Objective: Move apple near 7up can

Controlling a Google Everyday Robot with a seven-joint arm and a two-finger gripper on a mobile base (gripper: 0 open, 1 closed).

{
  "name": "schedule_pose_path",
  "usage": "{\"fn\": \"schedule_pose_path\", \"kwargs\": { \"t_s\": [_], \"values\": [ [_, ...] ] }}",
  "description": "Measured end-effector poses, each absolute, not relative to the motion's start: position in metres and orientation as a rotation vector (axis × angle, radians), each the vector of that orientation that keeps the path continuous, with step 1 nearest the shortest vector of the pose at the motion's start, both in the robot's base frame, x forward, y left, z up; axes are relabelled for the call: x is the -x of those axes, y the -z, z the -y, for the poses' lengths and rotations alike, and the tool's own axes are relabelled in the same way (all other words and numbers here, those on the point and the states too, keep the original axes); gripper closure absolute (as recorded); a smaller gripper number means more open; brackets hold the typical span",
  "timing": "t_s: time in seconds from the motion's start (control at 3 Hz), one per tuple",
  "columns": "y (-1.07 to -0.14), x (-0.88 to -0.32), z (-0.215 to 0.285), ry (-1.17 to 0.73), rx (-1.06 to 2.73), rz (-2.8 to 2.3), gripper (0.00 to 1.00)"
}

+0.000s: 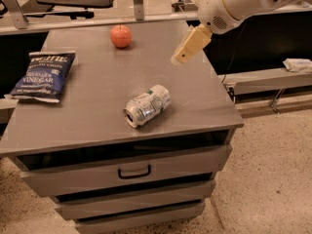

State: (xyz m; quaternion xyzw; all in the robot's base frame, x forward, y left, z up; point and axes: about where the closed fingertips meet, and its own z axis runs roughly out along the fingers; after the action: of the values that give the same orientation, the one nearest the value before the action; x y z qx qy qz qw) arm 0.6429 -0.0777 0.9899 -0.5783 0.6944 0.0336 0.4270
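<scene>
Camera view: fingers [188,46] hover over the bench [97,106], far-right part.
Opening: cannot tell.
Apple [121,36]: left of fingers, slightly behind, well apart.
7up can [147,106]: lying down, nearer than fingers, long axis diagonal.

The gray table [92,101] has drawers in front, and three things lie on its top. The apple [120,36] sits near the back edge. The 7up can [147,106] lies on its side near the front, well apart from the apple, and a blue chip bag [44,75] lies flat by the left edge. The hand [182,57] hangs in the air over the right side of the table, touching nothing.
</scene>
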Motion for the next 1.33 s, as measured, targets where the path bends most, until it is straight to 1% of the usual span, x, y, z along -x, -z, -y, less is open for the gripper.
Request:
{"fn": "schedule_pose_path", "kwargs": {
  "t_s": [0.33,0.67,1.33],
  "values": [
    [-0.990,-0.644,0.076,-0.099,1.440,-1.728,0.00],
    [-0.986,-0.665,0.066,-0.130,1.366,-1.713,0.00],
    [-0.953,-0.792,-0.010,-0.365,1.079,-1.638,0.00]
  ]
}}
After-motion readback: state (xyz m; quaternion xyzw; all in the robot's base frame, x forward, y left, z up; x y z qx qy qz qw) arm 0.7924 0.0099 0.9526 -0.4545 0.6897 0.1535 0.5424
